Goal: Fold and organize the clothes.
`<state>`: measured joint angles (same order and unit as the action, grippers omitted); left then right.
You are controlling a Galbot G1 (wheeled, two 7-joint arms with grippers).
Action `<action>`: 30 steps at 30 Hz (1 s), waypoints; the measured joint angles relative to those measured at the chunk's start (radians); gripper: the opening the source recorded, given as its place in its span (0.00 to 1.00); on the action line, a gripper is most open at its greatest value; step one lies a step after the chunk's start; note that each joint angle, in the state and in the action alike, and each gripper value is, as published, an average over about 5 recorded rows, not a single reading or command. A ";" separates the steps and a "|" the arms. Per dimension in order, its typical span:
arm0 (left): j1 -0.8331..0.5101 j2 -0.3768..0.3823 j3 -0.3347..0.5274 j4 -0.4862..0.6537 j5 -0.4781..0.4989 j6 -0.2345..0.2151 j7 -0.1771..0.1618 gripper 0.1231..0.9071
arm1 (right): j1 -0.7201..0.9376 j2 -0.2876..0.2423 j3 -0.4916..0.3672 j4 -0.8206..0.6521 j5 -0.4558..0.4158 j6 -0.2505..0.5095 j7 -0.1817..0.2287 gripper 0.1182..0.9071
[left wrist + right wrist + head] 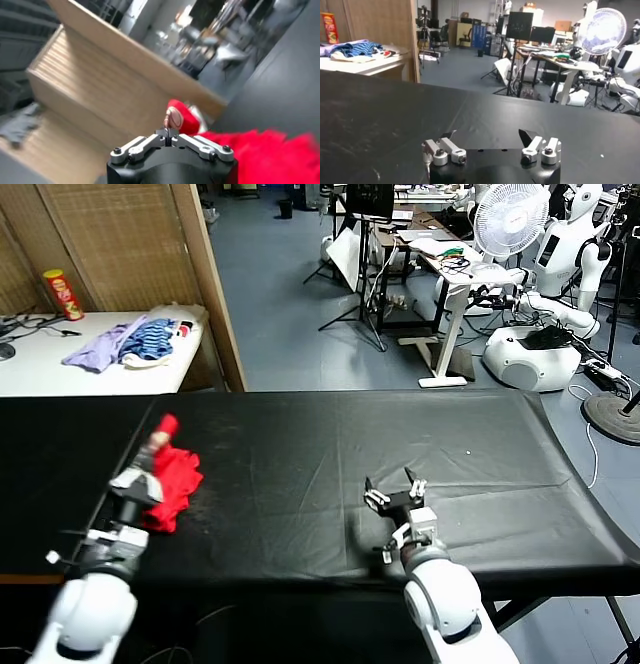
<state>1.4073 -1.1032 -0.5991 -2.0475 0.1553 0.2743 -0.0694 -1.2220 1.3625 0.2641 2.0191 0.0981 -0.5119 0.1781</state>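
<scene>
Bunched at the left end of the black tabletop (330, 454), red T-shirt (176, 480) pinched by a raised corner in the closed left pincer (160, 434), its bulk trailing below, well apart from the idle, wide-open right pincer (396, 491) near mid-table.

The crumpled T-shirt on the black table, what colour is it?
Bright red; the T-shirt shows best in the head view.
</scene>
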 joint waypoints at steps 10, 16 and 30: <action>-0.069 -0.215 0.244 -0.006 -0.473 0.096 -0.056 0.03 | -0.010 -0.023 -0.014 0.000 0.055 0.014 -0.048 0.86; -0.084 -0.286 0.304 0.005 -0.529 0.063 0.000 0.30 | 0.002 -0.038 -0.042 -0.005 0.132 -0.013 -0.072 0.86; -0.072 -0.276 0.287 -0.042 -0.587 -0.057 0.067 0.86 | 0.099 0.019 -0.157 -0.100 0.428 -0.116 -0.045 0.84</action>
<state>1.3349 -1.3795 -0.3120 -2.0893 -0.4318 0.2175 -0.0029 -1.1228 1.3813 0.1068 1.9187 0.5257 -0.6282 0.1335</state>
